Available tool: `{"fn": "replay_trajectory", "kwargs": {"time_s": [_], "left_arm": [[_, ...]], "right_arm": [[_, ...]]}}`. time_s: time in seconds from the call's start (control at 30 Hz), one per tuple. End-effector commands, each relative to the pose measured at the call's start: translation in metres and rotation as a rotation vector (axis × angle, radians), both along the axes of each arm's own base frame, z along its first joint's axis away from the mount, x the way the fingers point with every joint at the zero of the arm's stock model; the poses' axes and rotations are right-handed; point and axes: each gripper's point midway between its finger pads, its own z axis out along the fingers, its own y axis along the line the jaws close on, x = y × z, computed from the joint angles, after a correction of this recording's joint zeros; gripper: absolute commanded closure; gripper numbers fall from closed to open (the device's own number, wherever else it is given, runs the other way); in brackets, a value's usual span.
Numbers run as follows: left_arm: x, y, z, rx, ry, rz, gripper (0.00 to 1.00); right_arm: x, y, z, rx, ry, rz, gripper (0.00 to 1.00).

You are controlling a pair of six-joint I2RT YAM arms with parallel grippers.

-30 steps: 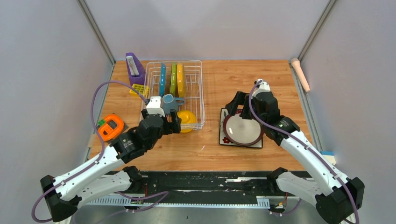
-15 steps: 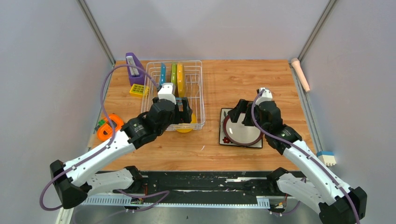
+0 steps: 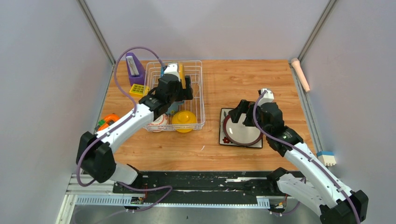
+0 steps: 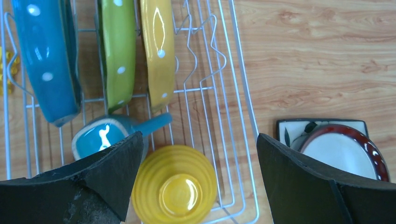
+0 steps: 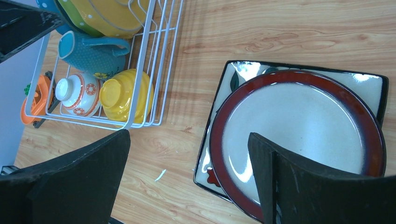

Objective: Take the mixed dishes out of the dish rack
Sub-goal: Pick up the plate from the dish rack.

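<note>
Your L end effector (image 4: 198,140) is now hanging over the middle of the rack (image 4: 215,70). A sec ago it was sitting at the near-left corner, over the patterned bowl. It's standing wide open w/ nothing between the fingers.

Through its camera you're seeing the blue plate (image 4: 44,60), green plate (image 4: 116,51) and yellow plate (image 4: 159,51) standing upright side by side in the prongs at the far end. The mug is lying just in front of them, handle pointing toward the yellow plate. The yellow bowl (image 4: 175,191) is sitting upside down at the near end. W/ the arm moved off, the patterned bowl (image 5: 77,93) is showing too, beside the yellow bowl in the rack's near-left corner.

Your R end effector (image 5: 189,140) is also gaping, empty, and has been backing off a little from the round plate (image 5: 299,126). That plate is resting on the square plate (image 5: 238,77) on the counter (image 3: 243,79), well apart from the rack. Those two are looking done; the other six pieces are waiting in the rack.

My read: the L arm is lining up on an upright plate, the yellow one being closest to the gap. I can't tell its height above the plates from these views, so you're better off checking clearance before descending.
</note>
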Motion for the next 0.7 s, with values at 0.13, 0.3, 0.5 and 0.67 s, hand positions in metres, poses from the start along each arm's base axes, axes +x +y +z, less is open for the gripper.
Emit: {"fn": "replay_trajectory", "kwargs": {"time_s": [0.13, 0.3, 0.5, 0.67], "left_arm": [[0.047, -0.017, 0.001, 0.032, -0.076, -0.005, 0.02], [0.067, 0.0, -0.018, 0.105, -0.058, 0.11, 0.01], [0.083, -0.003, -0.027, 0.114, -0.056, 0.13, 0.01], [0.096, -0.006, -0.026, 0.1, -0.07, 0.163, 0.03]], "right_arm": [[0.008, -0.007, 0.009, -0.027, -0.068, -0.037, 0.0], [0.012, -0.019, 0.006, -0.061, -0.078, -0.094, 0.0], [0.016, -0.026, -0.002, -0.097, -0.066, -0.132, 0.0], [0.02, -0.026, -0.011, -0.122, -0.042, -0.14, 0.0]]}}
